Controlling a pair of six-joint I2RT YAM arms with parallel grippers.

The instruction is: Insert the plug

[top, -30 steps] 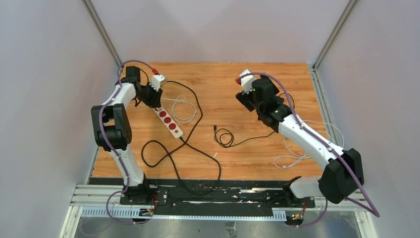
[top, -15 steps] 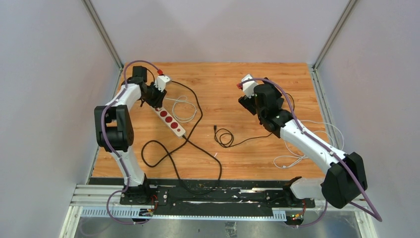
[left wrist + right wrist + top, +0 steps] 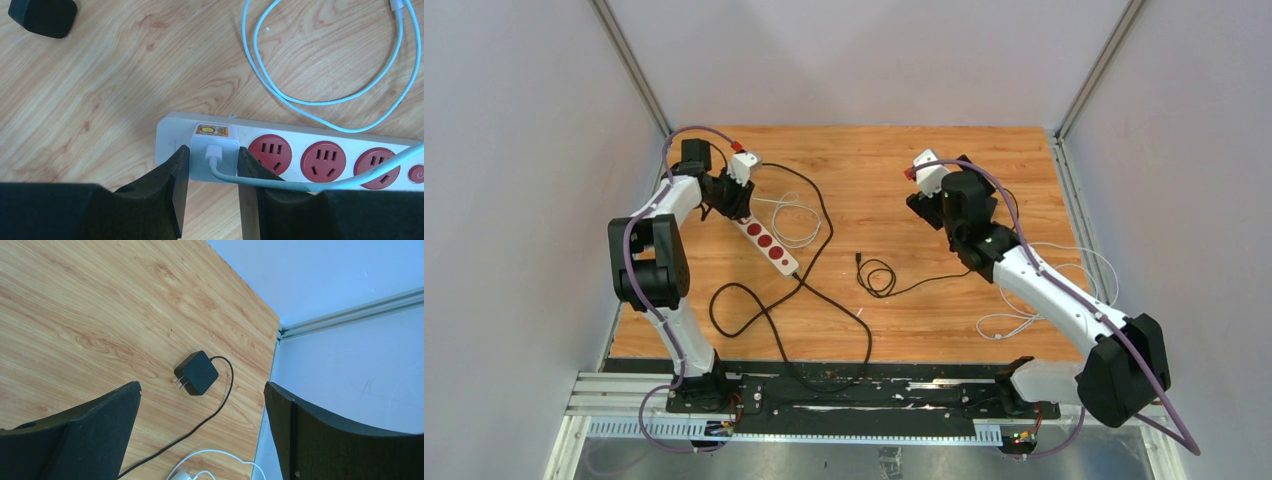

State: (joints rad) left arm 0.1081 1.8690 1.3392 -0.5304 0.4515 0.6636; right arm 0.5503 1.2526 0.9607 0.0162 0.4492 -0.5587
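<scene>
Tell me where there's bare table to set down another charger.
Bare wood: the far middle, between the black power cord and the right arm; also the near middle, between the coiled black cable and the white cable on the right. Crowded around the power strip, where cords and the left gripper, clamping the white charger, cluster.

bright, even, diffuse light throws faint soft shadows on the table; every view is sharp.

place: robot lab test cell | evidence: wooden bench boxed by plain grey panels (aluminium posts beyond the left tool) | arms bolted to a base rail
</scene>
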